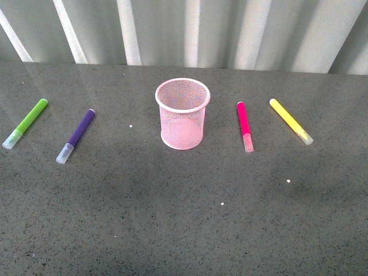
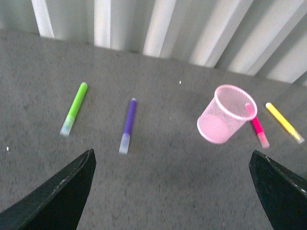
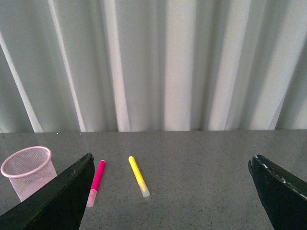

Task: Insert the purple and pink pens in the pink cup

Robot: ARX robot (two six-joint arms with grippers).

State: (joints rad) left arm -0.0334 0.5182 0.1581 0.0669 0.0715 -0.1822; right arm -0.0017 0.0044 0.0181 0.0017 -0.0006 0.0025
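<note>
The pink mesh cup (image 1: 183,114) stands upright in the middle of the grey table. The purple pen (image 1: 76,135) lies to its left and the magenta-pink pen (image 1: 244,125) to its right, both flat with clear caps toward me. Neither arm shows in the front view. My left gripper (image 2: 172,191) is open and empty, above the table short of the purple pen (image 2: 127,124) and the cup (image 2: 225,114). My right gripper (image 3: 172,191) is open and empty, with the pink pen (image 3: 95,182) by its one finger and the cup (image 3: 29,170) left of that finger.
A lime-green marker (image 1: 26,122) lies at the far left and a yellow marker (image 1: 290,121) at the far right. A pale corrugated wall (image 1: 184,31) runs along the table's back edge.
</note>
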